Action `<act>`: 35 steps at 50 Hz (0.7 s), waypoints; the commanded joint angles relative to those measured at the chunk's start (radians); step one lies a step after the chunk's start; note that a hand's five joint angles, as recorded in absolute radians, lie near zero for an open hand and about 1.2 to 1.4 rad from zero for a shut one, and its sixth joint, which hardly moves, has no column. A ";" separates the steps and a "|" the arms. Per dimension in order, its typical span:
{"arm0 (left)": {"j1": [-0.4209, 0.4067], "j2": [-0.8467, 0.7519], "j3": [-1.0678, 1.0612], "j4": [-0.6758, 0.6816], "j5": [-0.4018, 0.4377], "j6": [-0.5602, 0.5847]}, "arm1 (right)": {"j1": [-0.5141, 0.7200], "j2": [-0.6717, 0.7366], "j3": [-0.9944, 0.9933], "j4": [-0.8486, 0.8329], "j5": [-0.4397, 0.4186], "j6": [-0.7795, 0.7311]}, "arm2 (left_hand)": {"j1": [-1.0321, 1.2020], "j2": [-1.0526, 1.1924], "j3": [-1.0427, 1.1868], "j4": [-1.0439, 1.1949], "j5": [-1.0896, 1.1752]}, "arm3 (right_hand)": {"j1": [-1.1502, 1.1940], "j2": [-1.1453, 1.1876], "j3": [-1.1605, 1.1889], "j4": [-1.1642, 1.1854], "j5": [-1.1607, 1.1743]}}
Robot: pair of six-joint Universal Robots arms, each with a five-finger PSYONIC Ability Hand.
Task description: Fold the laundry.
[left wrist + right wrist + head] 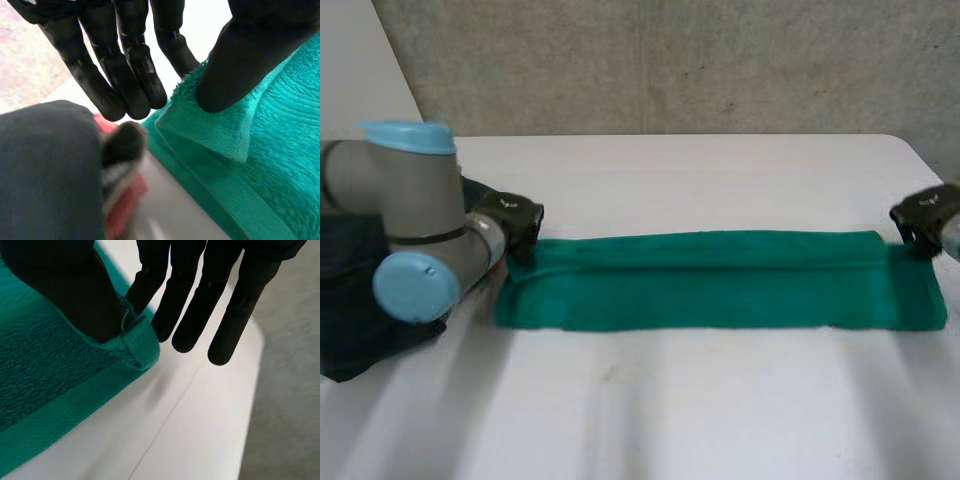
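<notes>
Green towel (720, 285) is stretched out long and narrow across the white desk (670, 400), running from one side to the other; it looks doubled over lengthwise, with a ridge along its length and the far edge neat and straight.

Left hand (512, 222) is at the towel's far left corner; from its own wrist the thumb (240, 60) presses on top of a raised corner flap of the towel (280, 165) and the nearest finger dips behind the fuzzy edge, so that corner is nipped between them; the other fingers (125, 75) hang straight, just off the cloth.

Right hand (923, 213) is at the opposite end, on the far right corner; up close its thumb (70, 285) sits on the towel (45, 370), the hemmed corner curls up against it, and 1 fingertip meets it from the other side, so this corner is pinched too; the remaining fingers (195, 305) point straight down over bare desk (200, 430), close to the desk's edge.

The 2 hands are well apart, 1 at each end of the strip; the towel's held edge is stretched between them, a little off the desk.

By the left arm (420, 230), a dark bundle (350, 330) sits at the desk's left side; near the left fingertips it shows dark grey with a bit of red (45, 170).
</notes>
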 commanded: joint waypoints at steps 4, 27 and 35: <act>-0.017 -0.250 0.352 -0.045 -0.065 0.008 | 0.066 0.202 -0.213 -0.144 0.022 0.019 | 0.241 0.197 0.207 0.192 0.225 | 0.255 0.214 0.205 0.198 0.217; -0.027 -0.062 -0.045 0.291 0.087 0.136 | 0.060 0.076 -0.064 -0.151 -0.059 0.108 | -0.980 -1.025 -1.015 -1.030 -0.997 | -0.967 -1.008 -1.017 -1.024 -1.005; -0.011 -0.191 0.073 0.410 0.090 0.180 | 0.053 0.196 -0.133 -0.219 -0.067 0.123 | -0.980 -1.025 -1.015 -1.030 -0.997 | -0.967 -1.008 -1.017 -1.024 -1.005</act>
